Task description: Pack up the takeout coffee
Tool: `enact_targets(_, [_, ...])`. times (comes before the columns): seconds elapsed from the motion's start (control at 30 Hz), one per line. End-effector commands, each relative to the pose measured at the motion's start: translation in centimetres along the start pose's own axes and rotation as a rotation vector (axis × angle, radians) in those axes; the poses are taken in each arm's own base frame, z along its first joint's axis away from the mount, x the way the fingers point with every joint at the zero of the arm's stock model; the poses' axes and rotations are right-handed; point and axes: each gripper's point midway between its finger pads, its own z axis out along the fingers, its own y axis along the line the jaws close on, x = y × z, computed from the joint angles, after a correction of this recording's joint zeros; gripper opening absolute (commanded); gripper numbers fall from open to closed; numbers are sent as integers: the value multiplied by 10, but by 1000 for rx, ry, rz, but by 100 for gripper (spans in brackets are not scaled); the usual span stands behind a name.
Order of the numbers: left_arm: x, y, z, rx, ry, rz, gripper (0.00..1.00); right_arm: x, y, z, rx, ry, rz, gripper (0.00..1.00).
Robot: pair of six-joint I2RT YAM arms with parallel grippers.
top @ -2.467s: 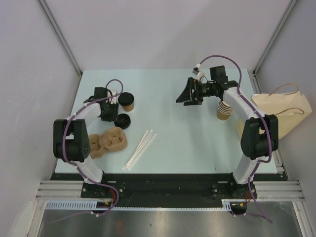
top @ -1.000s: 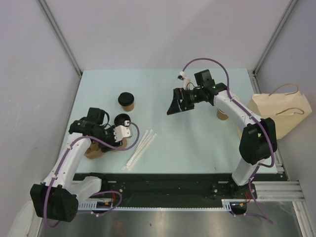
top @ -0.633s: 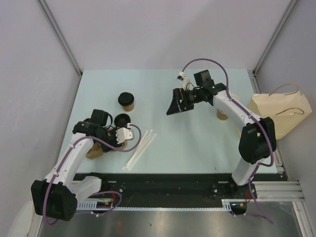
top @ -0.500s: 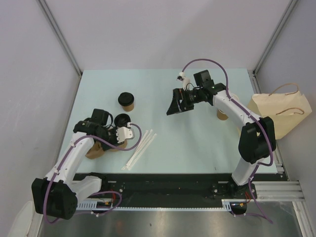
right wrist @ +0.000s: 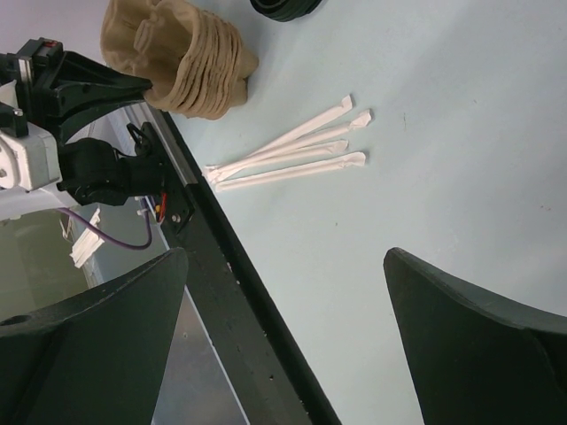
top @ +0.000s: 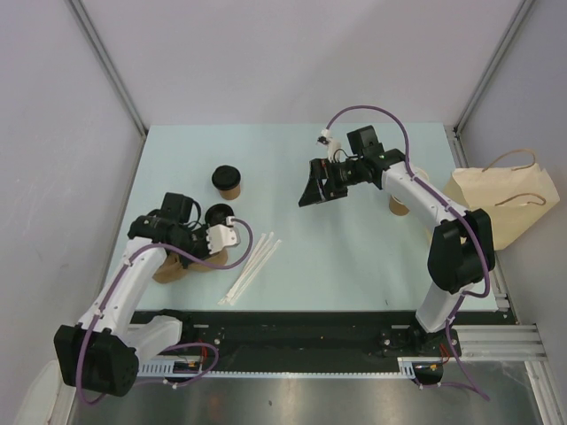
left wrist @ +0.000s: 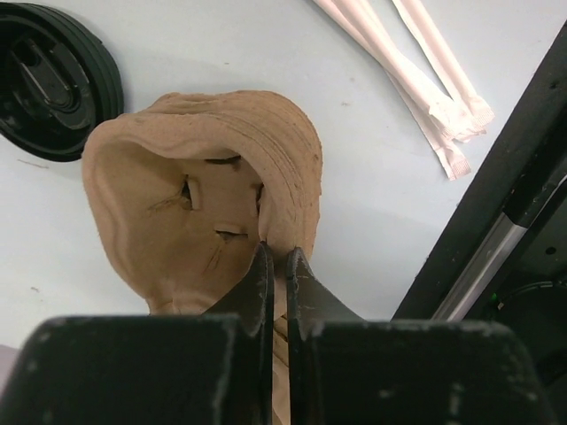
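The takeout coffee (top: pixel 227 181), a brown paper cup with a black lid, stands at the back left of the table, apart from both grippers. My left gripper (top: pixel 198 251) is shut on the rim of a brown pulp cup carrier (left wrist: pixel 199 190), which still stands on the table. My fingertips (left wrist: pixel 275 257) pinch its edge. The carrier also shows in the right wrist view (right wrist: pixel 177 57). My right gripper (top: pixel 312 190) is open and empty above mid-table, its jaws wide apart (right wrist: pixel 285 257).
A loose black lid (top: pixel 219 214) lies beside the carrier and shows in the left wrist view (left wrist: pixel 53 80). Wrapped straws (top: pixel 251 258) lie near the front. A stack of lidless cups (top: pixel 399 205) stands behind my right arm. A paper bag (top: pixel 505 202) sits off the table's right edge.
My left arm has left the coffee, swung toward the front and shut on the carrier. My right gripper has moved left. Little has moved in the last second.
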Motion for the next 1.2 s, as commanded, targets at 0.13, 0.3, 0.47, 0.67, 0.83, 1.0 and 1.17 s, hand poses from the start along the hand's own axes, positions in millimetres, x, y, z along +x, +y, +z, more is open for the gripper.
enact_targets(0.13, [-17, 11, -25, -59, -43, 20, 0, -6, 10, 2, -33, -14, -37, 98])
enact_targets(0.3, [-20, 14, -25, -69, -53, -2, 2, -5, 15, 6, -48, -7, -44, 98])
enact_targets(0.47, [-18, 13, -21, -71, -51, -17, 4, -3, 23, 14, -70, 9, -56, 98])
enact_targets(0.67, [-17, 14, -19, -67, -43, -26, 13, 0, 29, 19, -78, 26, -69, 98])
enact_targets(0.83, [-18, 14, -18, -64, -45, -29, 19, 1, 29, 18, -72, 29, -70, 98])
enact_targets(1.0, [-19, 15, -18, -63, -51, -36, 24, 2, 28, 19, -72, 31, -70, 98])
enact_targets(1.17, [-23, 15, -18, -55, -63, -34, 17, 2, 28, 18, -69, 32, -72, 98])
